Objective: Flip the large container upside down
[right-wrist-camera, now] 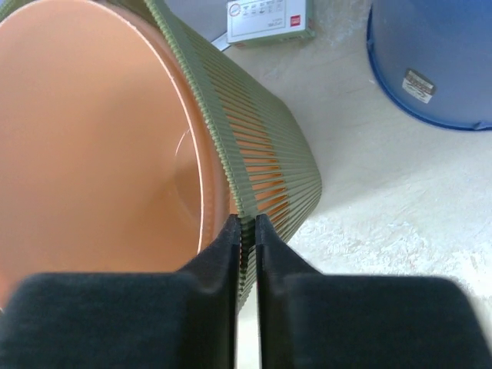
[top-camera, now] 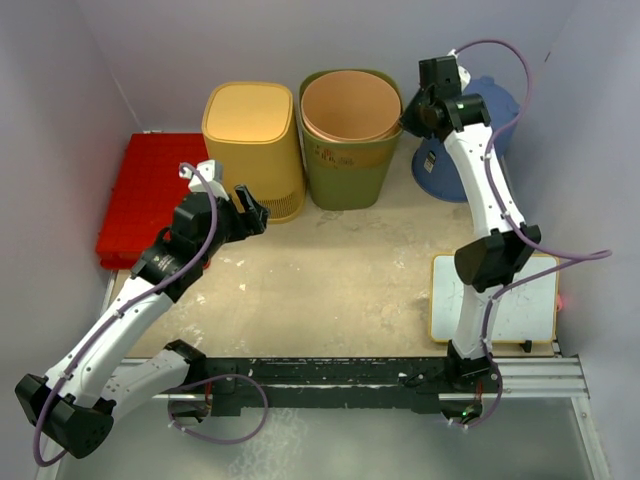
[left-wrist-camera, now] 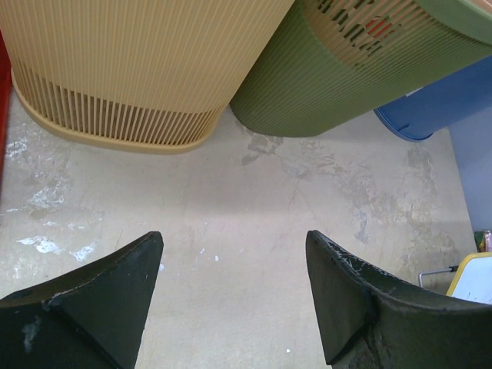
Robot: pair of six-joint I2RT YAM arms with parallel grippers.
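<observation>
On my pale, scuffed table (top-camera: 340,270) I see a yellow basket (top-camera: 255,145) and green basket (top-camera: 345,175) side by side at upper centre, a blue tub (top-camera: 503,102) upper right, a red crate (top-camera: 145,195) left, and a white board (top-camera: 530,310) right.

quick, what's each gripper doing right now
left gripper: open, holding nothing
right gripper: shut on the green container rim

wide open worktop (top-camera: 340,290) mid-frame, yellow bin (top-camera: 255,150) and green bin (top-camera: 350,175) side by side up top, blue tub (top-camera: 503,108) crowding upper right
</observation>
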